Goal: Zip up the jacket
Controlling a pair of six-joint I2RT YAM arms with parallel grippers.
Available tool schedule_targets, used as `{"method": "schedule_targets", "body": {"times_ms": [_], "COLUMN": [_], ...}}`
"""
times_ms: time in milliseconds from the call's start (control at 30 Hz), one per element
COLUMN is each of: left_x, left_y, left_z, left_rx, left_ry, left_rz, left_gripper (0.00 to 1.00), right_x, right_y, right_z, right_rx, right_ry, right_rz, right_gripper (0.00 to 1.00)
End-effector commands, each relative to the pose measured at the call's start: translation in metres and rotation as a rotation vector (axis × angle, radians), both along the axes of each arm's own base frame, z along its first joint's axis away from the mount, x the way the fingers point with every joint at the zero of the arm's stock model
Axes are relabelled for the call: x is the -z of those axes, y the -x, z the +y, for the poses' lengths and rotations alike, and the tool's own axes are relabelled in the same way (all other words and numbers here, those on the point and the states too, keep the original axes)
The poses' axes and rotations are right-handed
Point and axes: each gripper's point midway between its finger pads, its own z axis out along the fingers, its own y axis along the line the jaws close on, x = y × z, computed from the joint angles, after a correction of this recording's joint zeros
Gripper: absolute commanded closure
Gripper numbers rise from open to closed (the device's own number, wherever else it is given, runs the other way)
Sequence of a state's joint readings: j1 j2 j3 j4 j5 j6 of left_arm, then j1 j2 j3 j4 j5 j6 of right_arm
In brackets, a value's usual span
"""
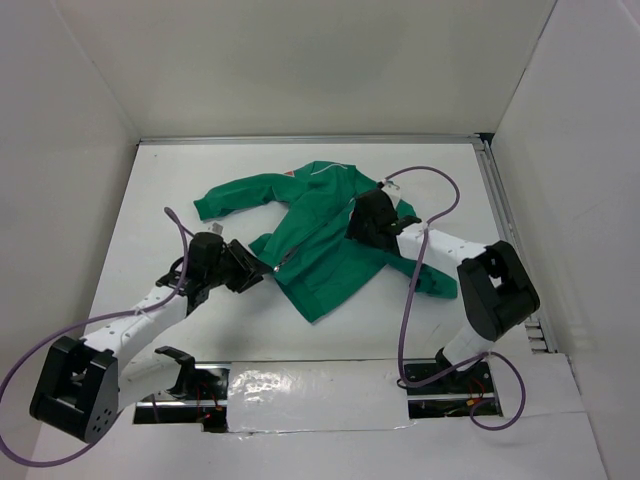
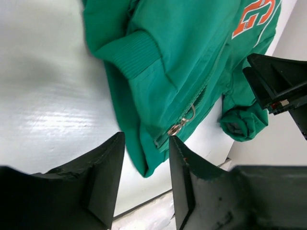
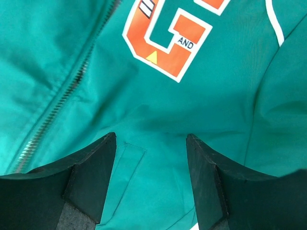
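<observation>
The left gripper has its jaws standing apart with nothing between them, only bare table and the edge of a hem showing through the gap. Just ahead of its fingers, a little to the right of their centre line in the wrist view, lies the metal zipper pull, sitting low on the track close to the hem and touching neither finger. From there the zipper runs away from the hand, so in the overhead view its line climbs from the near left to the far right, toward the collar. That is also the long axis of the jacket: it lies flat in the middle of the table, hem end towards the left arm, collar end pointing at the far wall, one sleeve thrown out to the far left and the other trailing down on the right side. The left arm is plainly the nearer one to the pull. I'd say it needs a short reach forward and slightly right to straddle it. The right gripper hangs over the chest, jaws spread and gripping nothing, with the orange G patch just beyond its fingertips and the zipper teeth off to its left.
</observation>
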State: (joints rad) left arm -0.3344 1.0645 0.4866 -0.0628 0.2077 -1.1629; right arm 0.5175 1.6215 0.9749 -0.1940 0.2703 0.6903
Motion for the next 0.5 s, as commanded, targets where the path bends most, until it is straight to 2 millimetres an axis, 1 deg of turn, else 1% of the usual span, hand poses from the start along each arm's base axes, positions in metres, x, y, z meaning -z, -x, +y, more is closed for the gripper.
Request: {"method": "schedule_targets", "body": {"times_ms": [0,33,67,133,200,300,400,467], "left_x": [-0.022,-0.019,-0.023,-0.018,-0.022,-0.022,-0.021,-0.021], "left_y": [-0.020,-0.018,-0.020,-0.018,-0.019,-0.019,-0.019,-0.020], "left_z": [-0.013,-0.015,-0.018,-0.020,-0.023,-0.025,-0.027,-0.028], "left_rx": [0.022,0.032,0.042,0.055,0.074,0.085,0.092,0.100], "left_ry": [0.058,0.069,0.087,0.102,0.117,0.126,0.141,0.140], "left_rz": [-0.093,-0.086,-0.113,-0.115,-0.138,-0.141,-0.141,-0.153], "left_gripper": [0.48,0.48,0.48,0.49,0.50,0.53,0.60,0.67], "right_x": [-0.035,-0.035,-0.035,-0.036,-0.035,-0.035,-0.035,-0.036], "right_y": [-0.007,-0.007,-0.007,-0.007,-0.007,-0.008,-0.007,-0.007], "right_z": [0.009,0.009,0.010,0.011,0.010,0.008,0.008,0.010], "right_rx": [-0.009,-0.010,-0.013,-0.015,-0.012,-0.005,0.001,-0.004], "right_ry": [-0.056,-0.057,-0.064,-0.066,-0.065,-0.065,-0.076,-0.082], "right_rz": [-0.094,-0.093,-0.093,-0.094,-0.091,-0.092,-0.090,-0.094], "right_gripper": [0.33,0.33,0.33,0.33,0.32,0.32,0.32,0.32]}}
